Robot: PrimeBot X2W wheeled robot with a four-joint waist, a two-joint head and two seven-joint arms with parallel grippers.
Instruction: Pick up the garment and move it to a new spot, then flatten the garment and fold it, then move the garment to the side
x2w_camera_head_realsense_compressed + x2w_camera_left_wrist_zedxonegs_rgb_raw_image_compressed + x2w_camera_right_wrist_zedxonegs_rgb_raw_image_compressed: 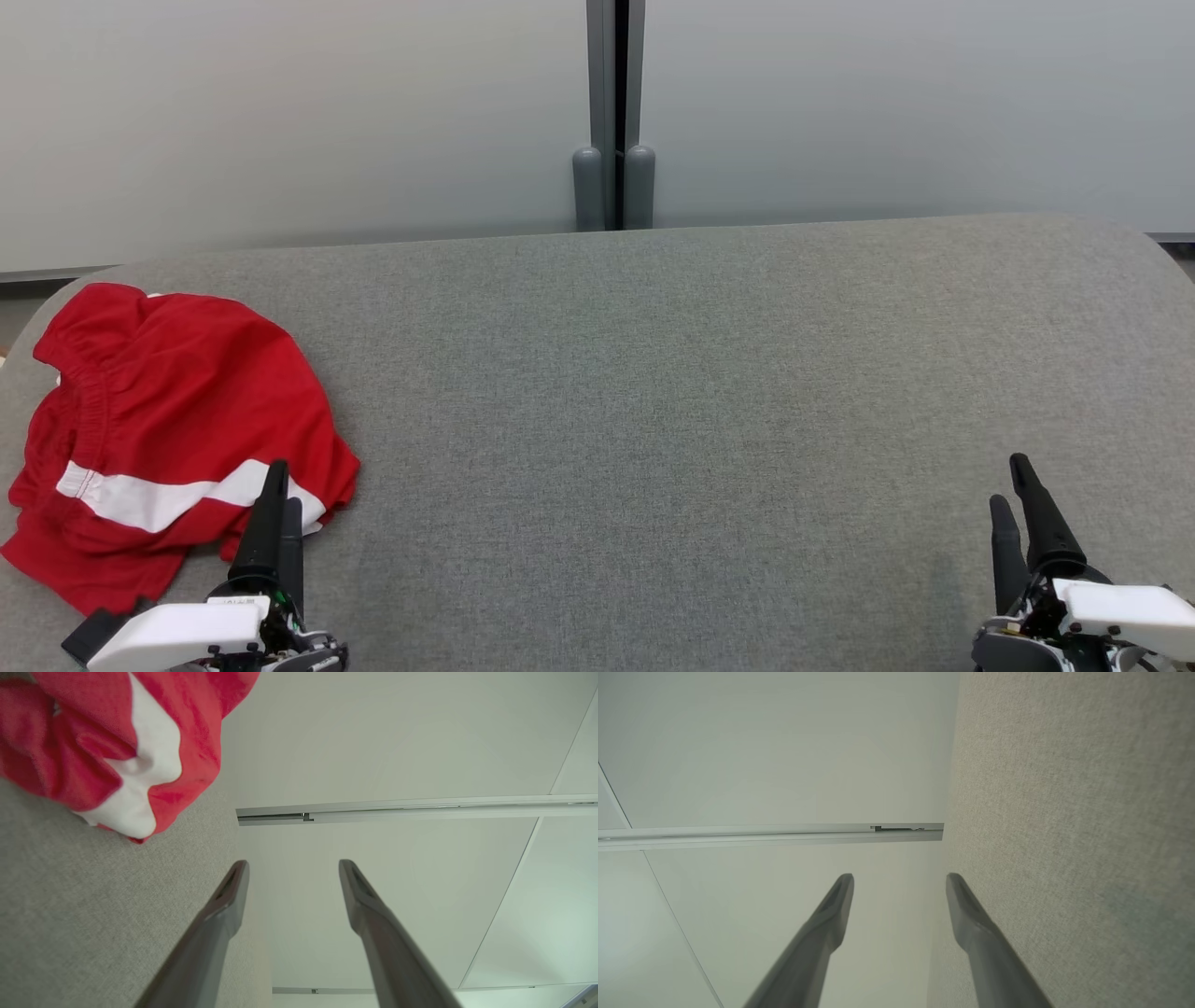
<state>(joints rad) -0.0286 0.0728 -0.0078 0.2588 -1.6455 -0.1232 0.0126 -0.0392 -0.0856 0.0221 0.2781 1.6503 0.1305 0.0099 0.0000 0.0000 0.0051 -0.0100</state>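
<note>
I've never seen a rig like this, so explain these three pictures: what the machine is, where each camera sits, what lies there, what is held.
This is a wheeled robot with two arms, each ending in a two-fingered gripper. The wide picture comes from its head camera, looking down at a grey cloth-covered table. The left gripper shows at lower left, the right gripper at lower right. The other two pictures come from wrist cameras looking along each gripper's fingers. Crumpled red shorts with a white stripe lie at the table's left end, beside the left gripper. Both grippers are open and hold nothing.
</note>
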